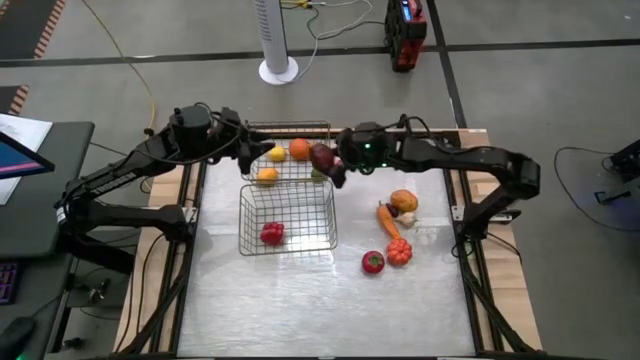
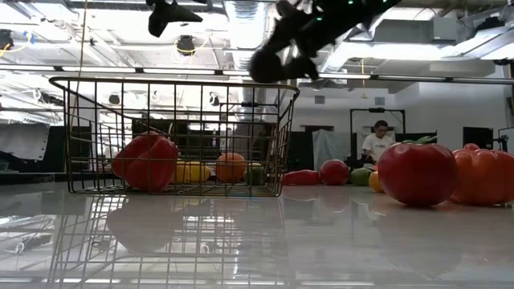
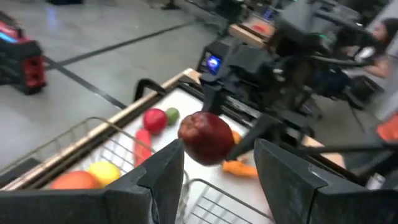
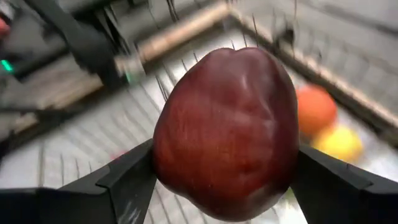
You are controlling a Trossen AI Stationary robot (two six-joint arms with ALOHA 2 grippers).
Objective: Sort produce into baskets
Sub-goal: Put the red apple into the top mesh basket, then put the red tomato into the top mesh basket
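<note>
Dark red apple (image 4: 227, 130) gripped by right gripper (image 1: 330, 165), arm outstretched above far basket (image 1: 290, 135); left gripper (image 3: 214, 177) open beside it.

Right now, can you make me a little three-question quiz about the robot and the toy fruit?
1. True or false: the right gripper holds a dark red apple.
2. Which lies in the near basket? A) red pepper B) carrot C) lemon
3. Fill in: the apple hangs over the far ____.

Key:
1. True; the fingers clamp its sides.
2. A, the red pepper.
3. Basket, where the left gripper waits open too.
</note>
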